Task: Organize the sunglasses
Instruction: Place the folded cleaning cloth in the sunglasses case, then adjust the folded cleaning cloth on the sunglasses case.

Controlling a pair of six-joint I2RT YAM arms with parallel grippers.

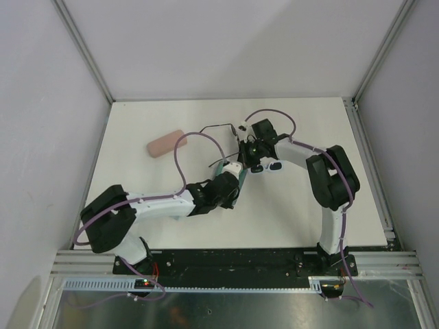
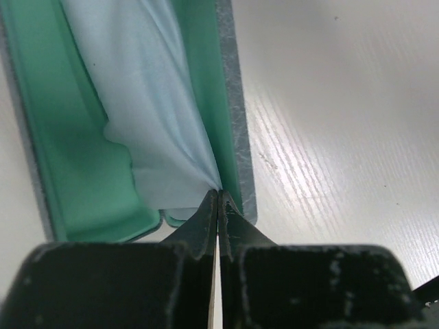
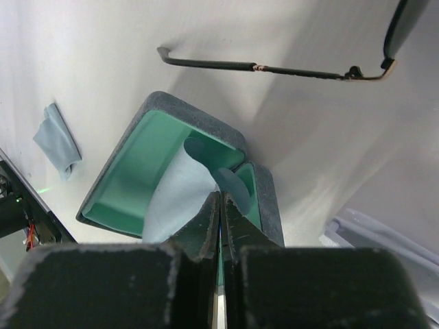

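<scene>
Both arms bend inward, wrists nearly meeting. The left gripper (image 2: 218,197) has its jaws pressed together. The right gripper (image 3: 219,200), just beside it, does likewise.

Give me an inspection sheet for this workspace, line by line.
Surface: white table, no spills seen.
Job's things: black wire sunglasses on the table beyond the grey case; white sunglasses beside the right arm; neither is in a case.
Clutter: pink case shut; grey case open, green lining, cloth inside; second cloth loose on the table.
Pincers: left pincer shut on the cloth; right pincer shut over the grey case, grip unclear.
Cables: purple cables looped along both arms.
Surroundings: grey walls, metal frame.
</scene>
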